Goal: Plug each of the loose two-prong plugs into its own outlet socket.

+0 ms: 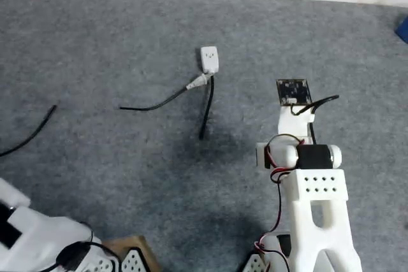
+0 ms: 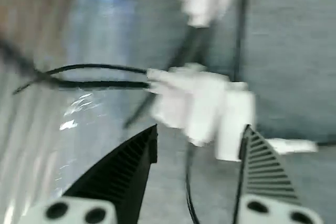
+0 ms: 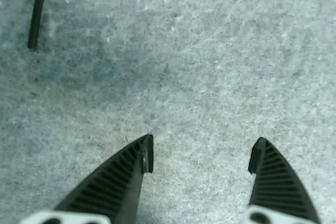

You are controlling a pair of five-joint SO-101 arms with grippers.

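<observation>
Carpet of grey felt covers the table (image 1: 95, 42). A small white outlet socket block (image 1: 210, 59) lies far from both arm bases, near the middle of the high view. A white two-prong plug (image 1: 199, 83) sits against the block's near edge, its thin black cable (image 1: 153, 104) trailing off to the left. I cannot tell whether the prongs are seated. A second straight black cable (image 1: 206, 109) runs from the same edge toward the arms and ends loose on the carpet. Its end (image 3: 37, 9) lies ahead of the right tool (image 3: 202, 150), whose ribbed black fingers (image 3: 131, 174) stand apart over bare carpet, holding nothing. The white right arm (image 1: 306, 157) reaches out beside the block, well apart from it. The left arm (image 1: 38, 240) sits at the near left corner. The left tool (image 2: 198, 140) also has its fingers (image 2: 131, 171) spread. Beyond them are blurred white shapes (image 2: 199, 103) with dark cables, too smeared to identify. Another loose black cable (image 1: 29, 133) lies at the table's left side.
</observation>
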